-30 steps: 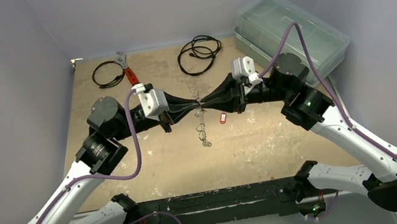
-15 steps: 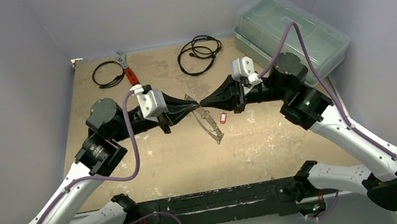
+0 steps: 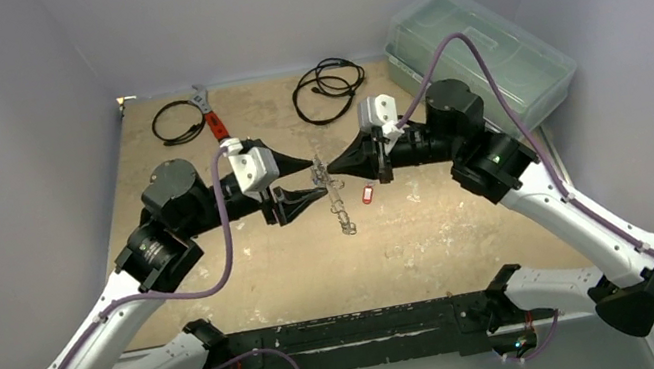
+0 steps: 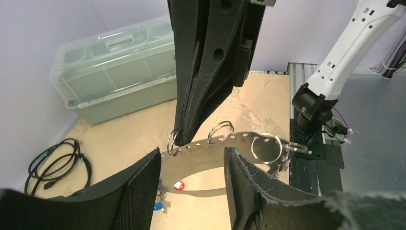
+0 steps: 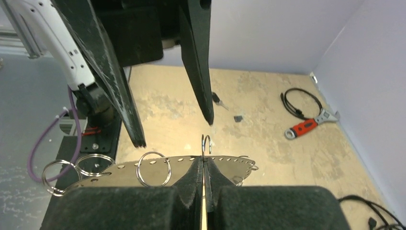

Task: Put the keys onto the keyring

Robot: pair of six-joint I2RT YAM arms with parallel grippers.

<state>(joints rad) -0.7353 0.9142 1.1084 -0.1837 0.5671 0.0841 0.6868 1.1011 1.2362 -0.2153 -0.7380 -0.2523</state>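
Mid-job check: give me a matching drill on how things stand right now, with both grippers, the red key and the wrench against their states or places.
Things:
1. left gripper
2. right gripper
3. red-headed key
4. red-handled wrench

States or places:
A. lying at the far side of the table, beside a coiled black cable
B. shut on the ringed metal strip
C. jaws open
D. lying on the table near the right gripper

Pairs: 1-C, 2-B, 3-D, 4-A
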